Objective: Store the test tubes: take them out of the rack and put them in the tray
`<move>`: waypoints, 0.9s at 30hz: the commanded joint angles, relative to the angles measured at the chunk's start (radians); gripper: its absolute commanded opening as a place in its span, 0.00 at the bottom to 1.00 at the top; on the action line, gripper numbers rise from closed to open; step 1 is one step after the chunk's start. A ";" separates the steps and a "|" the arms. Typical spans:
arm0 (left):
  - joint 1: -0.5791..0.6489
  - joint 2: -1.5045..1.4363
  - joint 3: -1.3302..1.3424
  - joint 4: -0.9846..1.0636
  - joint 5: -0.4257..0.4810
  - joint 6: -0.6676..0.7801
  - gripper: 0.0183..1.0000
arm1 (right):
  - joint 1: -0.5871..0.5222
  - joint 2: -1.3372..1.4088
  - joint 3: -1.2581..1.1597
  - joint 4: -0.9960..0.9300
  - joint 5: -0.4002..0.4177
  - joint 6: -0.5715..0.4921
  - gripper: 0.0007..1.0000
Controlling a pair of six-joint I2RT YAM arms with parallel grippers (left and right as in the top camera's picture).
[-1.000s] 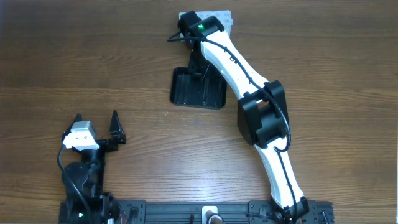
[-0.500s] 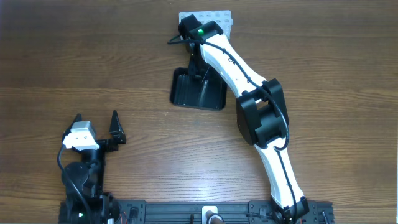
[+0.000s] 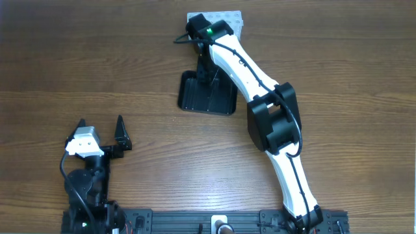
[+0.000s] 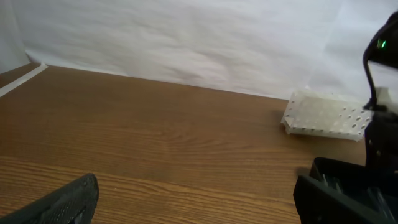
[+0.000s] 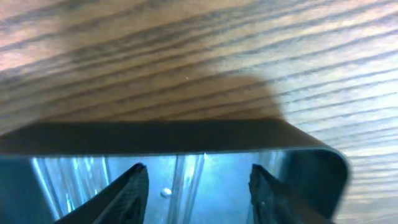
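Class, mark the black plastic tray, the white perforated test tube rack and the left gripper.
Black plastic tray (image 3: 192, 91): top view, bare floor.
White perforated test tube rack (image 4: 323, 123): left wrist view, front wall.
Left gripper (image 3: 101, 121): top view, between fingertips.

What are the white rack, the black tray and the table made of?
The rack looks like matte white plastic: pale, with rows of round holes. The tray seems smooth black plastic, its rim faintly shiny. The table shows brown wood grain; real wood or laminate, I cannot tell.
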State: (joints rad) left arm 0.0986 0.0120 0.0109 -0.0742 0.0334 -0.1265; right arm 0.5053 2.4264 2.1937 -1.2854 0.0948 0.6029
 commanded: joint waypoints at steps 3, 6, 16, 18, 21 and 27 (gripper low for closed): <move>0.003 -0.006 -0.005 -0.003 -0.004 0.014 1.00 | -0.006 -0.003 0.290 -0.144 0.004 -0.142 0.60; 0.003 -0.006 -0.005 -0.003 -0.004 0.015 1.00 | -0.009 -0.003 0.433 -0.235 0.032 -0.250 0.68; 0.003 -0.006 -0.005 -0.003 -0.004 0.015 1.00 | -0.051 -0.112 0.678 -0.413 0.079 -0.443 0.99; 0.003 -0.006 -0.005 -0.003 -0.004 0.014 1.00 | -0.061 -0.154 0.678 -0.413 0.079 -0.444 0.99; 0.003 -0.006 -0.005 -0.003 -0.004 0.015 1.00 | -0.081 -0.236 0.678 -0.413 0.079 -0.444 0.99; 0.003 -0.006 -0.005 -0.003 -0.004 0.014 1.00 | -0.122 -0.434 0.584 -0.413 0.079 -0.444 0.99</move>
State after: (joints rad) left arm 0.0986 0.0120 0.0109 -0.0742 0.0334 -0.1265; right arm 0.4042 2.1139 2.8288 -1.6920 0.1566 0.1745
